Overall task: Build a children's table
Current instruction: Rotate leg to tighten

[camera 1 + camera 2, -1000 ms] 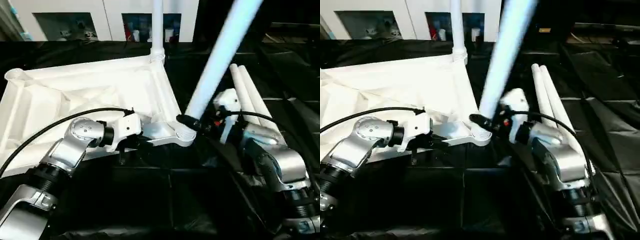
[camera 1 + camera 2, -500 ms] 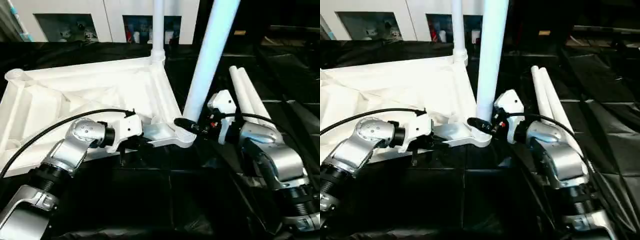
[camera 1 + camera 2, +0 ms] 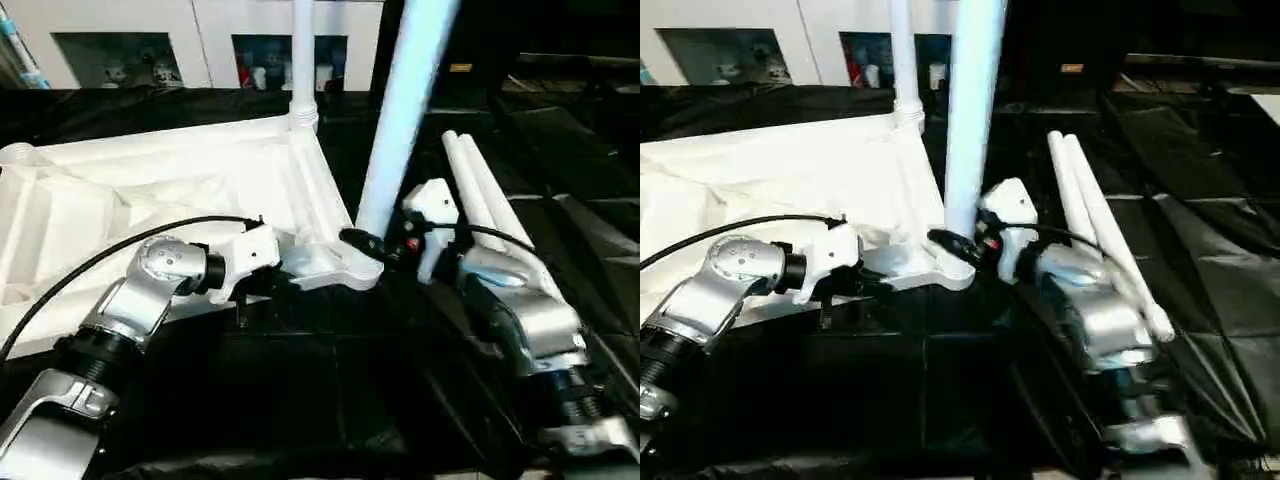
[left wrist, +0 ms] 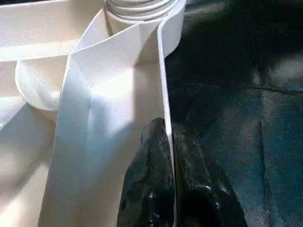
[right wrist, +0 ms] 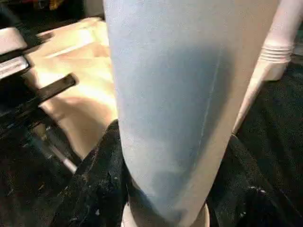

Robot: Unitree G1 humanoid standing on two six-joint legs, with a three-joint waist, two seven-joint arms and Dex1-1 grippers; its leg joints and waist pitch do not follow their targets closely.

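Change: long white tubular leg (image 3: 405,110), tilted a second ago, now near upright in near-right corner socket | right gripper (image 3: 362,242) clasps it | left gripper (image 4: 168,156) pinches white ribbed plastic tabletop (image 3: 150,190) rim | seating next.

Tabletop (image 3: 180,190): white plastic, smooth, slight sheen, thin moulded ribs and rim. Held leg (image 3: 405,110): white plastic tube, smooth, satin. Standing leg (image 3: 302,60) and two loose legs (image 3: 1095,215): same white plastic, ridged rings at the socket end. Black sheet (image 3: 1200,200): thin, creased, glossy like plastic film. Forearms (image 3: 140,300): brushed silver metal with white plastic housings. Fingers (image 4: 151,189): black, glossy, rubbery, slightly textured. Cable (image 3: 90,265): black, smooth.
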